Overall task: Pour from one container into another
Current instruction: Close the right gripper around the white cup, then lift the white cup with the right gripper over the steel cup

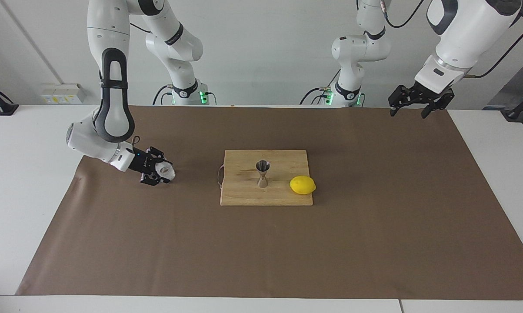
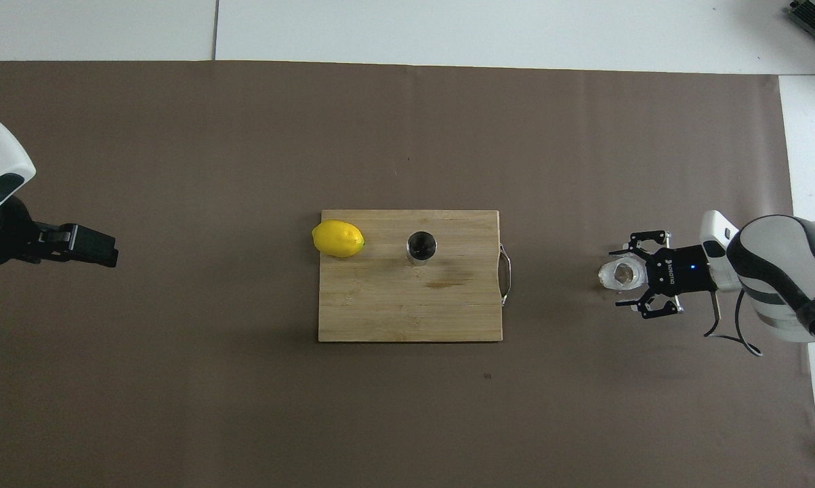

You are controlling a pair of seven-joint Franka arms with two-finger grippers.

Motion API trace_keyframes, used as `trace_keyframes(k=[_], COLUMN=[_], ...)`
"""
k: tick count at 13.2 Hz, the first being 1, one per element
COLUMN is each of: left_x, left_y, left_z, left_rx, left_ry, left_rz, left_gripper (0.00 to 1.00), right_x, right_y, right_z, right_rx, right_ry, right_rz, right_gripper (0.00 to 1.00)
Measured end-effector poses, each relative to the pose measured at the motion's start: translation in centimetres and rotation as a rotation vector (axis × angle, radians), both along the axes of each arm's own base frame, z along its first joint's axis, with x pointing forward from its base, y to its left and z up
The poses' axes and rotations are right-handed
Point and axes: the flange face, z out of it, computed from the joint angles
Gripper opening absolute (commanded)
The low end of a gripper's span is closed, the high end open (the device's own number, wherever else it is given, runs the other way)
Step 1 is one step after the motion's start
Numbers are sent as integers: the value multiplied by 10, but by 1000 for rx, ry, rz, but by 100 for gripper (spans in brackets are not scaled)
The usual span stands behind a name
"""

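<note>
Cup [image 1: 164,170]: small, squat, round; clear whitish faceted glass; sits low at the brown sheet, at the right arm's end of the table, well apart from the board.
Jigger [image 1: 262,173]: shiny steel, hourglass shape, two cones joined at a narrow waist; stands upright on the board, near its middle; open mouth dark from above [image 2: 421,245].
Cutting board [image 1: 244,195]: rectangular, pale wood with visible grain; thin metal loop handle on the edge toward the right arm; lies flat at the table's centre.
Lemon [image 1: 302,185]: bright yellow, oval, dimpled skin; rests at the board's edge toward the left arm, beside the jigger, not touching it.
Table [image 1: 9,182]: white top, covered across most of its width by a matte brown paper sheet [image 1: 374,226]; faint creases on the sheet.
Right gripper [image 1: 159,171]: black, open-framed linkage fingers; low over the sheet, turned sideways toward the board; jaws set around the cup, one on each side; seen from above [image 2: 627,276] likewise around the cup.
Right gripper marking: white lettering on the black body, too small to read.
Left gripper [image 1: 411,106]: black; hangs high over the left arm's end of the table, waiting; jaws spread, nothing between them.
</note>
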Motion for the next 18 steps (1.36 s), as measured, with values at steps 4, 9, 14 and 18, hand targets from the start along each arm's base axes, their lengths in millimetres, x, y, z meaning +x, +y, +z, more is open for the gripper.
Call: trace_keyframes(k=[4,9,14,18], left_x=[-1,-1,3,12], left_y=[1,1,3,3], left_z=[-4,-4,-1,4], left_rx=[2,3,0,-6], left_ry=[17,18,-22,-91], left_rz=[2,6,13,15], left_gripper=[100,100,100,100], right_x=[1,11,25,36], right_y=[0,12,77,143], right_z=[1,29,92,130], right_rx=[0,-17,-49,-73], right_ry=[-2,-26,-3,29], right_rz=[-1,-14,-74,-149], right_gripper=[6,4,4,4])
